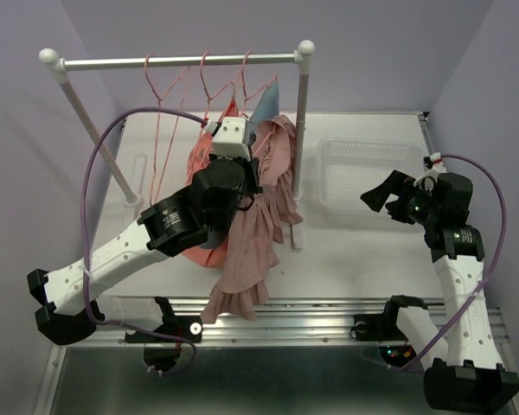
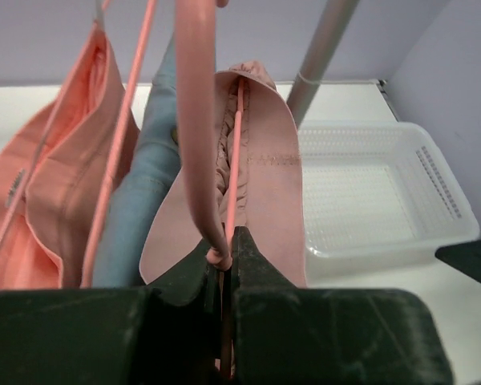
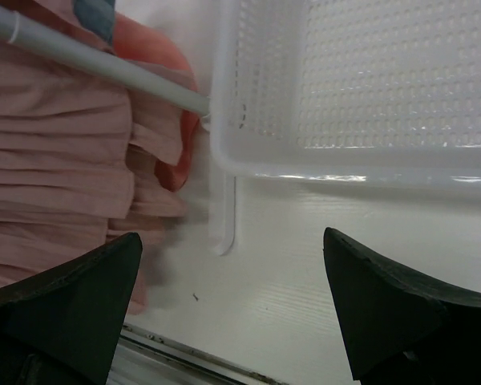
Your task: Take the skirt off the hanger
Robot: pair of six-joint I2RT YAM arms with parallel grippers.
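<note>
The salmon-coral garment [image 1: 197, 154] hangs on the rack, mostly behind my left arm; in the left wrist view it [image 2: 56, 192] is at the left on a pink hanger [image 2: 116, 160]. A grey-blue garment [image 2: 144, 192] and a mauve-pink ruffled skirt [image 2: 264, 184] hang to its right. My left gripper [image 2: 224, 249] is shut on a thin pink hanger wire [image 2: 234, 160] that runs up through the mauve skirt's waistband; a thick pink hook end sits at the fingertips. In the top view this gripper [image 1: 236, 117] is among the garments. My right gripper [image 3: 232, 241] is open and empty above the table.
A white perforated basket [image 1: 368, 141] sits right of the rack post [image 1: 300, 130], close ahead of my right gripper [image 1: 381, 197]. The mauve skirt [image 1: 259, 233] trails down to the table's front edge. The rail [image 1: 182, 62] carries several pink hangers.
</note>
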